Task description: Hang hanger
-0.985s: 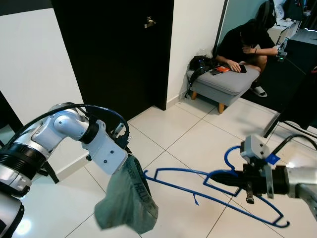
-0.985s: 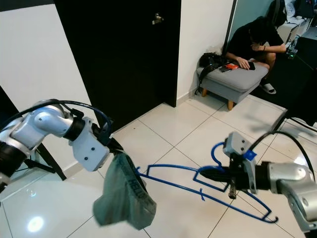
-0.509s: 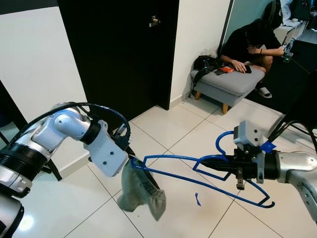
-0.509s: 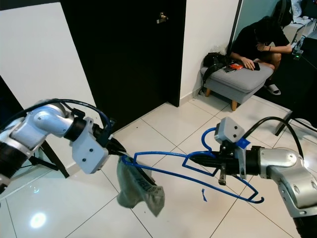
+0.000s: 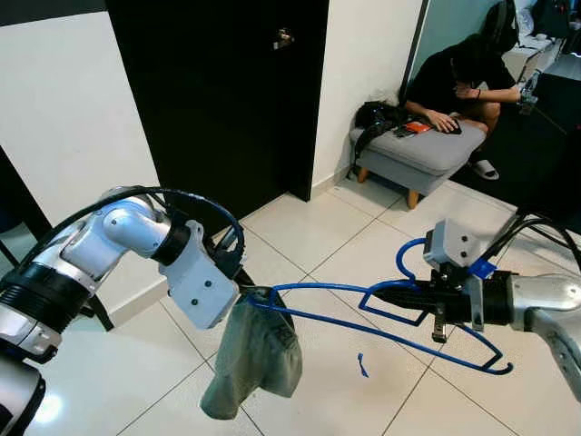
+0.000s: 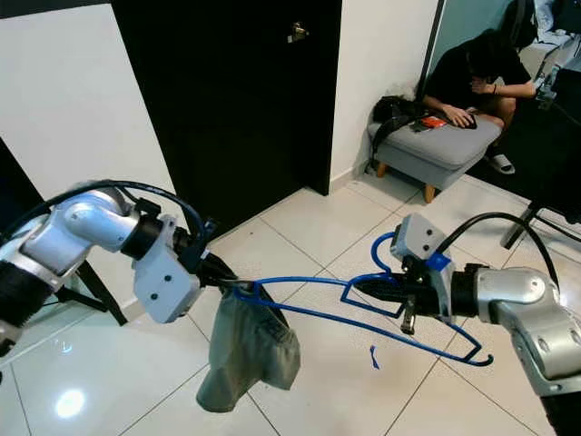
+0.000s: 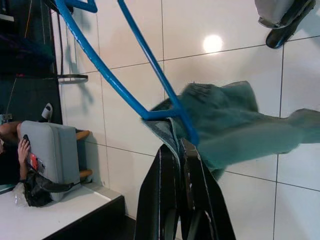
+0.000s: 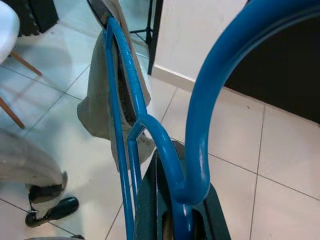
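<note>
Blue wire hanger (image 5: 381,313) spans the air between the two arms above white floor tiles (image 5: 318,236) in the head views, the right gripper (image 5: 419,296) clamped at its neck below the hook and the left gripper (image 5: 243,289) beside its far corner, where a grey-green cloth garment (image 5: 254,359) droops. Left wrist view: black fingers (image 7: 192,200) pinch together on garment beside hanger corner. Right wrist view: fingers closed around the hanger's neck.

Head stereo looks down; wrist cams close; all share hanger (image 5: 381,313).
</note>
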`<state>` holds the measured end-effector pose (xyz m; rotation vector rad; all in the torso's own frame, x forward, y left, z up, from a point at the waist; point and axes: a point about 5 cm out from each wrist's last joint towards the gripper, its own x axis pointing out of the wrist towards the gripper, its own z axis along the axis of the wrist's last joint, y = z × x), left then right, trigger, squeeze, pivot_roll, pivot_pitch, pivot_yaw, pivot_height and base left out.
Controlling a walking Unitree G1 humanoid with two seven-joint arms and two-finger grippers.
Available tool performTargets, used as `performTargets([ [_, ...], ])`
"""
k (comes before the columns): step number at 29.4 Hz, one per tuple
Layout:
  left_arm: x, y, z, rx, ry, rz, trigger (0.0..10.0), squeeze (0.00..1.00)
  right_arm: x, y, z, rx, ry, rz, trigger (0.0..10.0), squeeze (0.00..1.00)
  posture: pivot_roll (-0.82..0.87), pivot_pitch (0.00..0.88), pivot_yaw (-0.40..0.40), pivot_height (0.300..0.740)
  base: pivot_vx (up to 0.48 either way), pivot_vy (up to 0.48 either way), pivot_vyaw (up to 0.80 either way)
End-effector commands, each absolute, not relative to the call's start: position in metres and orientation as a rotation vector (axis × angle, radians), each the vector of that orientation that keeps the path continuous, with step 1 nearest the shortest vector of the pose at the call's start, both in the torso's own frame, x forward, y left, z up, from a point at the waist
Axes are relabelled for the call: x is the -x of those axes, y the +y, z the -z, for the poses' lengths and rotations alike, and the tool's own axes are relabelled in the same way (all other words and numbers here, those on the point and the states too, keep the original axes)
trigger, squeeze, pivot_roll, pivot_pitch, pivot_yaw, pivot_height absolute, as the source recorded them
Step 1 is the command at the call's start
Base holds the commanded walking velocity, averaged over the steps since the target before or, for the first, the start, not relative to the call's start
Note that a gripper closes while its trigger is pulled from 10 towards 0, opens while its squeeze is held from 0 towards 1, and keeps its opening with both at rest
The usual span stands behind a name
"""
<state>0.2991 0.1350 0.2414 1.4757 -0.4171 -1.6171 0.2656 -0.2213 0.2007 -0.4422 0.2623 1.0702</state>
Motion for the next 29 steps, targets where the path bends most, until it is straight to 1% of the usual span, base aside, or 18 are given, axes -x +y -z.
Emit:
performTargets([
  [1,-0.298,0.132,-0.245,-1.479,-0.436,1.626,10.0,0.00,-0.267,-0.222,-0.203,0.462,0.263,-1.059,10.0,0.00,-0.02,0.000,0.014,0.740,0.000,0.000,0.00],
  [9,-0.300,0.136,-0.243,-1.509,-0.414,1.620,10.0,0.00,-0.260,-0.215,-0.209,0.419,0.222,-1.135,10.0,0.00,-0.03,0.000,0.014,0.740,0.000,0.000,0.00],
  [14,-0.301,0.137,-0.242,-1.519,-0.403,1.618,10.0,0.00,-0.251,-0.216,-0.212,0.391,0.235,-1.189,10.0,0.00,-0.03,0.000,0.014,0.740,0.000,0.000,0.00],
  [17,-0.301,0.136,-0.241,-1.519,-0.406,1.618,10.0,0.00,-0.239,-0.217,-0.216,0.356,0.266,-1.274,10.0,0.00,-0.03,0.000,0.015,0.740,0.000,0.000,0.00],
  [20,-0.301,0.136,-0.241,-1.519,-0.410,1.618,10.0,0.00,-0.235,-0.218,-0.217,0.357,0.289,-1.301,10.0,0.00,-0.04,0.000,0.015,0.740,0.000,0.000,0.00],
  [27,-0.302,0.135,-0.241,-1.530,-0.418,1.614,10.0,0.00,-0.228,-0.226,-0.214,0.376,0.356,-1.319,10.0,0.00,-0.04,0.000,0.015,0.740,0.000,0.000,0.00],
  [29,-0.302,0.134,-0.242,-1.533,-0.420,1.613,10.0,0.00,-0.230,-0.229,-0.214,0.396,0.365,-1.295,10.0,0.00,-0.04,0.000,0.015,0.740,0.000,0.000,0.00],
])
